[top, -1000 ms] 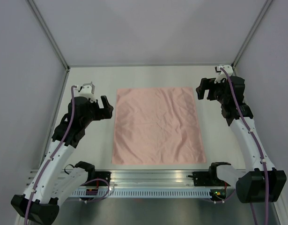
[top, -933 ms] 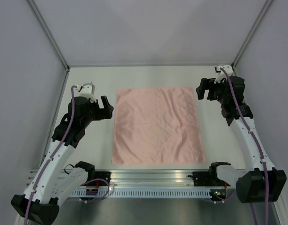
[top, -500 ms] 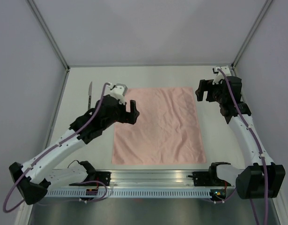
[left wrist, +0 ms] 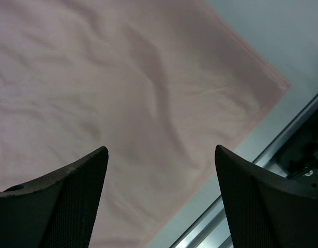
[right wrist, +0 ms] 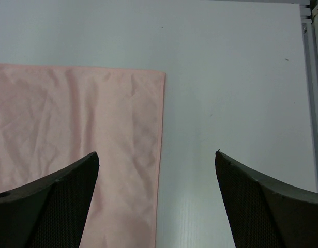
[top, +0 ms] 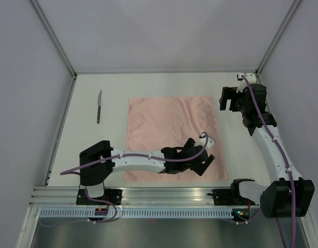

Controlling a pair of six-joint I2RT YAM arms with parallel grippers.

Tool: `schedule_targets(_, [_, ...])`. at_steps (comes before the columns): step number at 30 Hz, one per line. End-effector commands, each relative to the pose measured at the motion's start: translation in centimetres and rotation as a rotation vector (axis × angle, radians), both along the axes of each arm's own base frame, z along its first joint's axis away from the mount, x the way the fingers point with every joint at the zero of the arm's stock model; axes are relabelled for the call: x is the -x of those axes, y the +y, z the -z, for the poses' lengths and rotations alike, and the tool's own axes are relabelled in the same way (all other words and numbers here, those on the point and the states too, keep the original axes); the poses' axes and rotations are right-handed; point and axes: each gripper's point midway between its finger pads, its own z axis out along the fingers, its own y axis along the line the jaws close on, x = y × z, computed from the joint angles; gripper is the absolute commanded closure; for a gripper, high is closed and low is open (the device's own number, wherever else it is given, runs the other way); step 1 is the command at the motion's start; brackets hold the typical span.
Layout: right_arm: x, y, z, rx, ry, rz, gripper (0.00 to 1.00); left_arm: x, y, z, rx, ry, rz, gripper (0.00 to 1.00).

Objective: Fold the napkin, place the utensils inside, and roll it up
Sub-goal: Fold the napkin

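Observation:
The salmon-pink napkin [top: 169, 129] lies flat and lightly creased in the middle of the table. One utensil, a knife [top: 99, 106], rests to its far left. My left arm stretches low across the napkin's near edge. My left gripper [top: 201, 163] hovers open over the near right corner of the napkin [left wrist: 122, 93], and nothing sits between the jaws of this left gripper [left wrist: 159, 150]. My right gripper [top: 226, 99] stands open beside the far right corner. In the right wrist view the napkin [right wrist: 71, 129] edge runs between the spread jaws of the right gripper [right wrist: 156, 153].
A metal rail [top: 164, 194] runs along the near table edge, close under the left gripper, and shows as the rail [left wrist: 283, 155] in the left wrist view. Grey walls enclose the table on three sides. Bare tabletop [right wrist: 236, 77] lies right of the napkin.
My left arm swung from the table's left side across to the napkin's near right corner, uncovering the knife. The right arm barely moved.

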Motion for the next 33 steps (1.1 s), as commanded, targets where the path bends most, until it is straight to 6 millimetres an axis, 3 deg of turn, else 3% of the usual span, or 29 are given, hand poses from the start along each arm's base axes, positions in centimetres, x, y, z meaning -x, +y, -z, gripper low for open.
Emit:
schedule_targets(1, [-0.5,-0.8,-1.0,0.023,-0.032,0.04,0.02,1.8,-7.6,-3.2,0.185,-0.028,0.071,0.14])
schedule_targets(5, [-0.5,-0.8,-0.9,0.024,-0.03,0.043,0.02,3.0,-11.3,-2.1,0.203,-0.008,0.148,0.19])
schedule_targets(6, [-0.5,-0.8,-0.9,0.023,-0.03,0.044,0.02,3.2,-11.7,-0.9,0.189,0.008,0.163,0.19])
schedule_targets(10, [-0.5,-0.8,-1.3,0.023,-0.045,0.045,0.02,3.9,-12.9,0.4,0.19,0.031,0.206,0.25])
schedule_targets(12, [-0.4,-0.9,-1.5,0.023,-0.052,0.045,0.02,3.9,-13.7,0.1,0.22,0.025,0.22,0.27])
schedule_targets(22, [-0.3,-0.7,-1.5,0.018,-0.052,0.037,0.02,4.1,-13.7,4.9,0.152,0.046,0.23,0.35])
schedule_targets(33, [-0.3,-0.7,-1.4,0.042,-0.054,0.023,0.02,4.5,-13.4,7.7,0.092,0.0,0.248,0.39])
